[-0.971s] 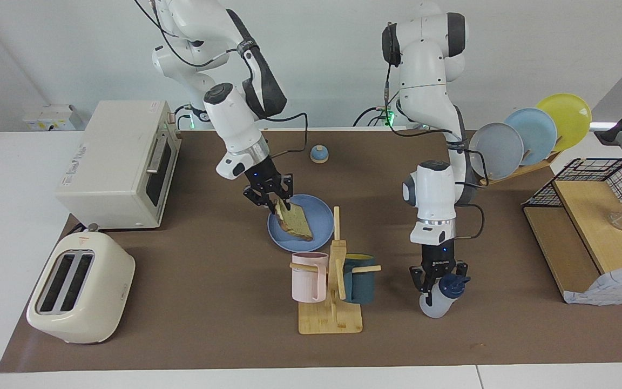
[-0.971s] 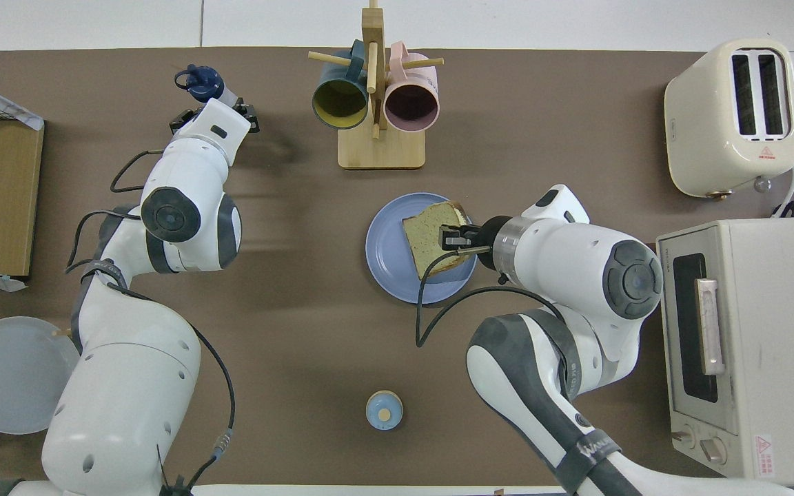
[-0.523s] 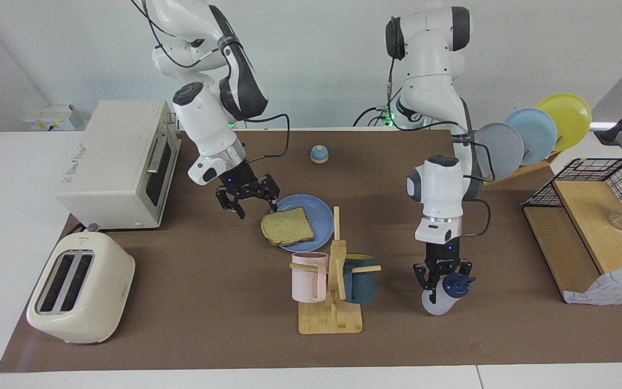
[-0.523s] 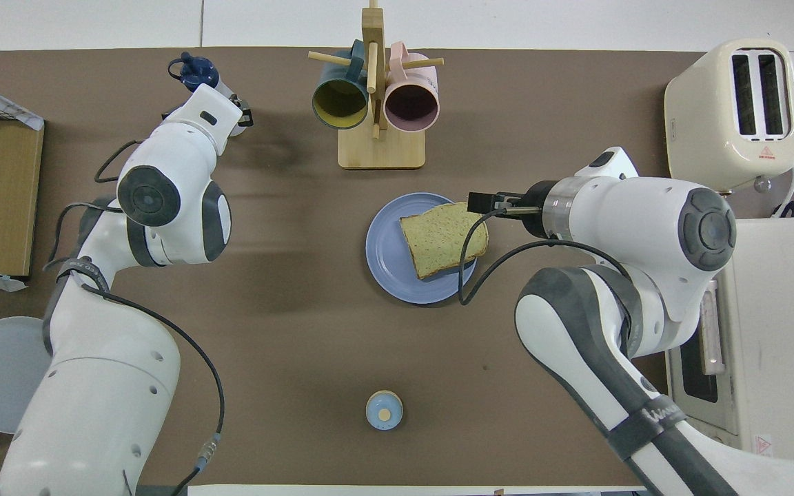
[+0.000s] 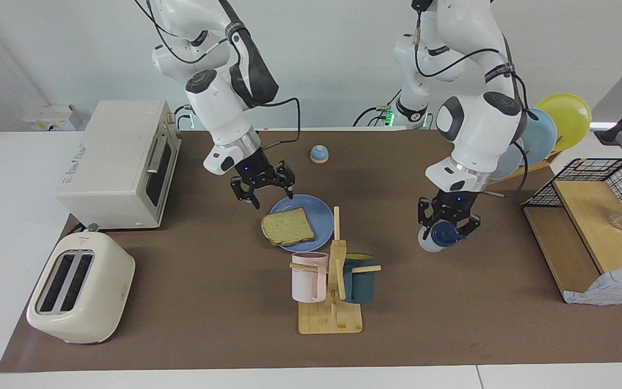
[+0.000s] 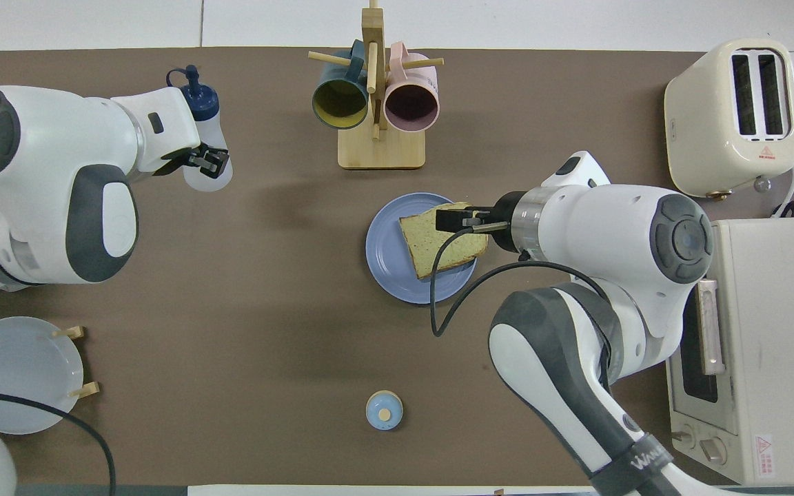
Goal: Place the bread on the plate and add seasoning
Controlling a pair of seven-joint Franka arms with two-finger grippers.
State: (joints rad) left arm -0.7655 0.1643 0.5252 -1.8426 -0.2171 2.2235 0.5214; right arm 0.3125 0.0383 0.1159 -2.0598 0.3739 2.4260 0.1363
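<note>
The bread (image 5: 288, 227) (image 6: 438, 241) lies flat on the blue plate (image 5: 317, 209) (image 6: 387, 260), one corner overhanging the rim toward the right arm's end. My right gripper (image 5: 271, 194) (image 6: 453, 220) hangs open well above the plate's edge, over the bread's side, holding nothing. Over the bare mat toward the left arm's end of the table, my left gripper (image 5: 447, 222) (image 6: 205, 160) is shut on the seasoning bottle (image 5: 440, 236) (image 6: 201, 117). The bottle is lifted off the table and tilted, its navy cap pointing away from the robots.
A wooden mug tree (image 5: 332, 302) with a pink and a dark teal mug stands just farther from the robots than the plate. Toaster (image 5: 79, 286) and toaster oven (image 5: 119, 162) fill the right arm's end. Bell (image 5: 319, 154), upright plates (image 5: 551, 129) and wire shelf (image 5: 592, 216) are also there.
The right gripper let go of the bread, which dropped flat onto the plate, and drew back open. The left gripper shut on the bottle and lifted it up toward the robots.
</note>
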